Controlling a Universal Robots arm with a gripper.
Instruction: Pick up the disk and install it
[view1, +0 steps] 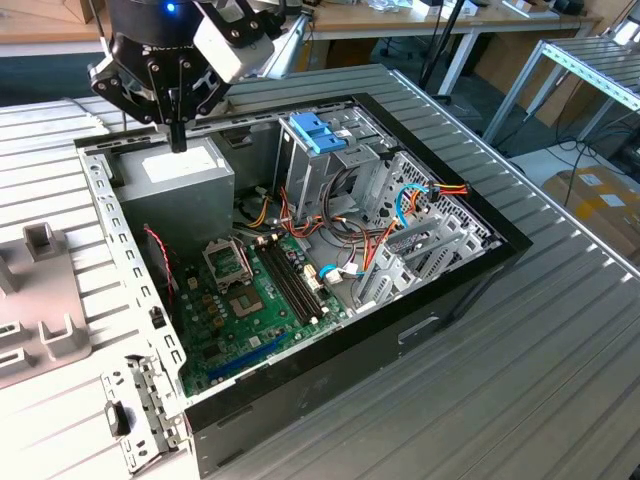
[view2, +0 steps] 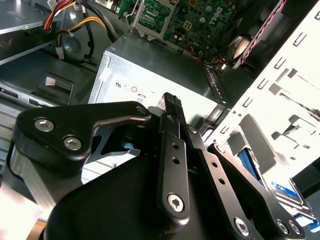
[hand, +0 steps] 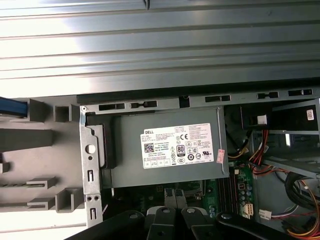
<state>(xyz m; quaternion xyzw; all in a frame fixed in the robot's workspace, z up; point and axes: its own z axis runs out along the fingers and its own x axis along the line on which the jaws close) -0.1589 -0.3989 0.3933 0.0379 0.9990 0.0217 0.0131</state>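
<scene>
The gripper (view1: 178, 138) hangs just above the power supply (view1: 175, 172) at a rear corner of the open case (view1: 330, 395), jaws clenched on nothing. What I take for the disk (hand: 10, 106) sits outside the case in the grey fixture (hand: 67, 155), beyond the perforated side frame (hand: 90, 165). Nothing is grasped, so the task looks barely begun. As I judge the risks, clenched jaws would strike the disk rather than straddle it. A low sideways pass could clip the frame. Loose cables (view1: 385, 235) beside the drive cage (view1: 345, 160) could snag the carrier or block it from seating squarely
</scene>
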